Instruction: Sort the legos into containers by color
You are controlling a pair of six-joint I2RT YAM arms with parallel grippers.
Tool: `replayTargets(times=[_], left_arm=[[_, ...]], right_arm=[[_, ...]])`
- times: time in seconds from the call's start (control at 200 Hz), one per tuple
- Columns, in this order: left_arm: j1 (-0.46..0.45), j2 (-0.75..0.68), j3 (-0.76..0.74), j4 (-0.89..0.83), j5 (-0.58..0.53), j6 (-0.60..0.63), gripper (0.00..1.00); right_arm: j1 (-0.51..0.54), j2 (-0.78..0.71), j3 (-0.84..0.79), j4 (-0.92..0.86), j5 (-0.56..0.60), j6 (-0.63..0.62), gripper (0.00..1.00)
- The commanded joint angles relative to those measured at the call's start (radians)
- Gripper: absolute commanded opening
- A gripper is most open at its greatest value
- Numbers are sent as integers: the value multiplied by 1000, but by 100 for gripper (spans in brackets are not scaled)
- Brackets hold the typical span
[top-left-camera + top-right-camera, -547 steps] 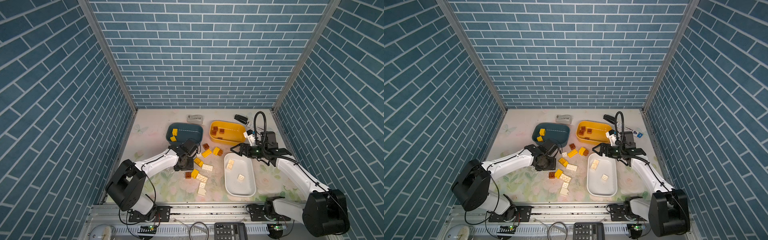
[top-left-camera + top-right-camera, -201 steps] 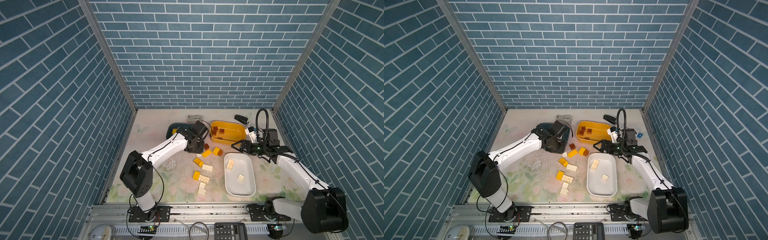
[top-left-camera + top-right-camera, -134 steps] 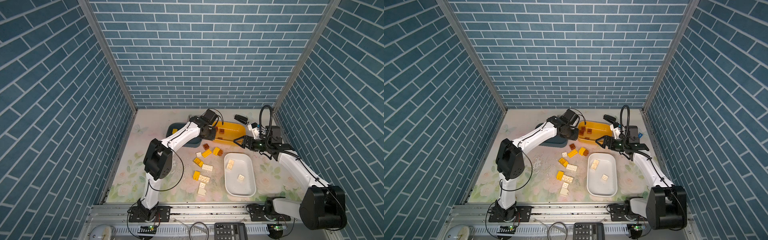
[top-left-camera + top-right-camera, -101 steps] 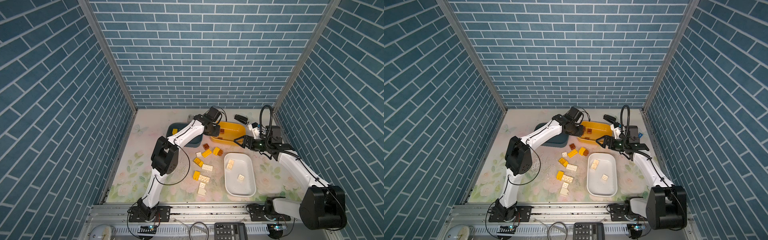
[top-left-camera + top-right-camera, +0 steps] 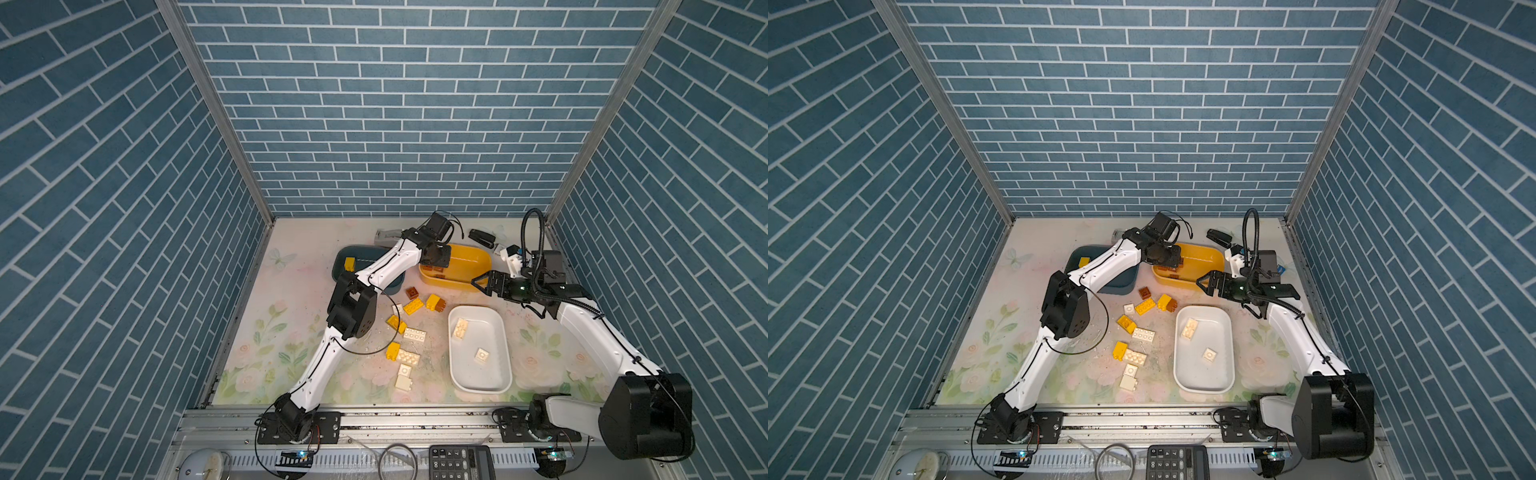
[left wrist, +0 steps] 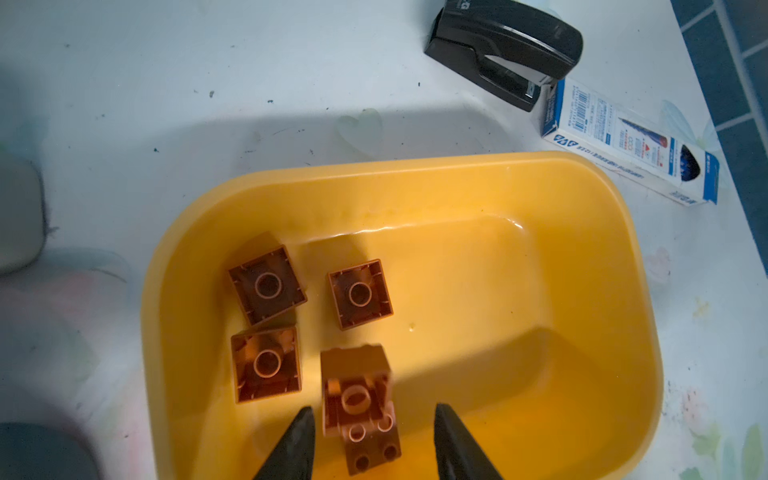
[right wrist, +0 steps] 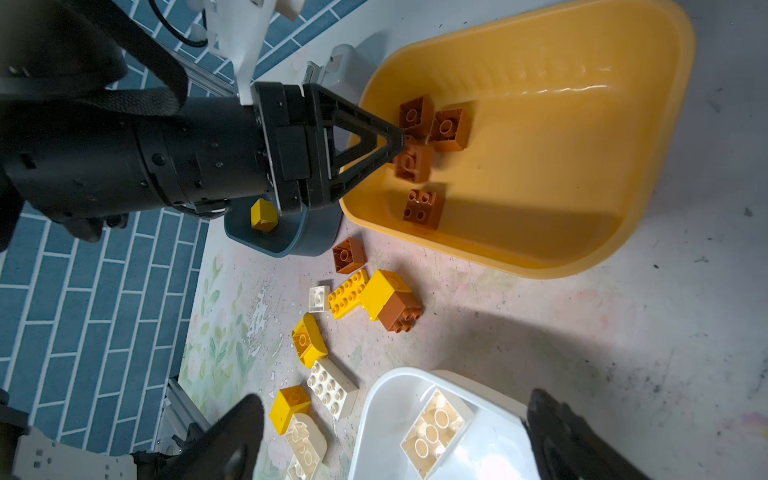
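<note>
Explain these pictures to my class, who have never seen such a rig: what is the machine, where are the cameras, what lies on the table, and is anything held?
Two robot arms with pincer grippers sort toy bricks. Two pictures look down from overhead; two come from wrist cameras. On the table: a blue tub, yellow tub and white tub, bricks loose nearby. The left gripper hangs open over the yellow tub, a brown brick loose between its jaws. The right gripper is open, empty.

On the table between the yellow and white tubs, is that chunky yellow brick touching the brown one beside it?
Touching. The right wrist view shows the yellow brick flush against the brown brick, with no gap; they look joined.
</note>
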Motion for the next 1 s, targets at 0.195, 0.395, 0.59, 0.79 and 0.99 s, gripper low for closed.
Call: replayTargets(times=[0.195, 0.395, 0.59, 0.79, 0.99], left_arm=[[-15, -170, -105, -108, -19, 30, 74], [-35, -392, -393, -150, -53, -8, 76], [-39, -580, -685, -124, -98, -114, 72], [-39, -633, -865, -80, -99, -154, 69], [-37, -607, -937, -28, -133, -159, 65]], right_arm=[[-5, -2, 34, -47, -6, -58, 99], [-4, 7, 18, -37, -25, -50, 98], [-4, 20, 6, -19, -41, -41, 99], [-2, 35, -5, 6, -57, -20, 99], [-1, 28, -21, 6, -59, -17, 99]])
